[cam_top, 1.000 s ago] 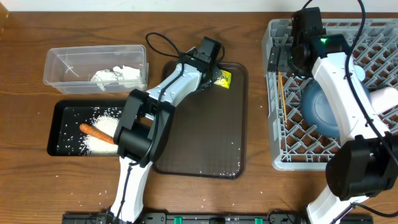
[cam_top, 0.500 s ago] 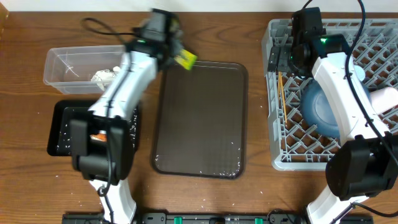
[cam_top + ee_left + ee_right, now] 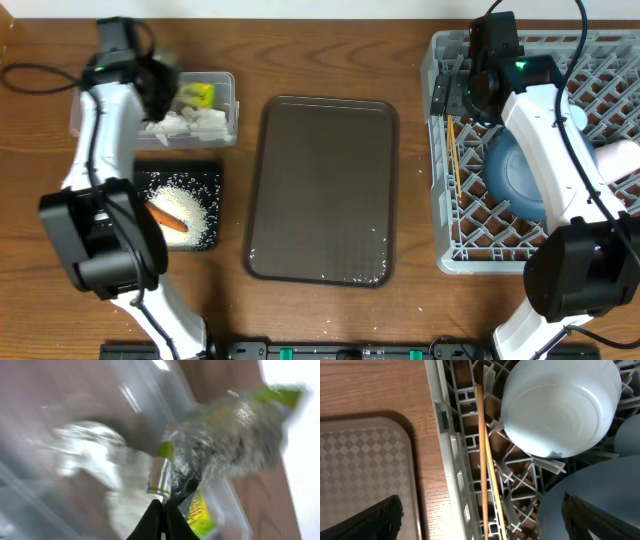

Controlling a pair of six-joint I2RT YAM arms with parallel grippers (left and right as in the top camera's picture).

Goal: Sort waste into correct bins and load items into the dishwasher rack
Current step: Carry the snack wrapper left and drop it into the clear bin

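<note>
The left claw (image 3: 162, 506), pinched shut on the yellow-green packet (image 3: 201, 95), hangs over the clear tub (image 3: 230, 110) on the tabletop (image 3: 320, 50), where a low, centred release beside the tissue (image 3: 195, 122) looks the sound course, while the right claw (image 3: 485, 525) gapes empty over the rack (image 3: 445, 250).

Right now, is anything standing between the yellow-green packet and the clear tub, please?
Nothing visible does: the packet already hangs above the open tub, beside the crumpled tissue, held in the left pincer.
</note>
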